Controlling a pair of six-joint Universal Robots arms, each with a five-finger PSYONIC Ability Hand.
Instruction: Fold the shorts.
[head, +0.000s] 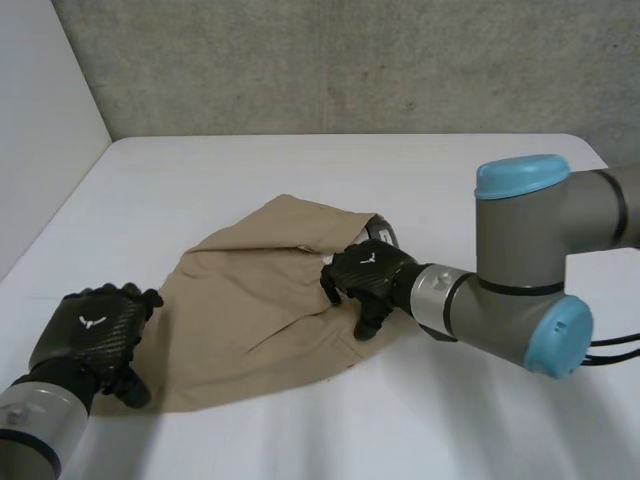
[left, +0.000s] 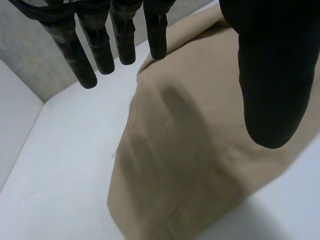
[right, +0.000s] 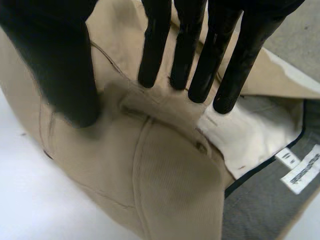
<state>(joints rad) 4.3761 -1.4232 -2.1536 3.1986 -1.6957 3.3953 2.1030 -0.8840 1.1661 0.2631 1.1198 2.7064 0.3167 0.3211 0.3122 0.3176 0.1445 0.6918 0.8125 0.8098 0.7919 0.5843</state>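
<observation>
The tan shorts (head: 260, 310) lie crumpled at the middle of the white bench (head: 300, 170). The right hand (head: 365, 272) reaches in from 3 o'clock, fingers straight and thumb spread wide, over the waistband. The left hand (head: 90, 335) hangs over the 8 o'clock corner, fingers straight, holding nothing.

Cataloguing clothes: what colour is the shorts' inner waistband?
Grey inner waistband of tan cloth shorts; clearest in right wrist view.
</observation>
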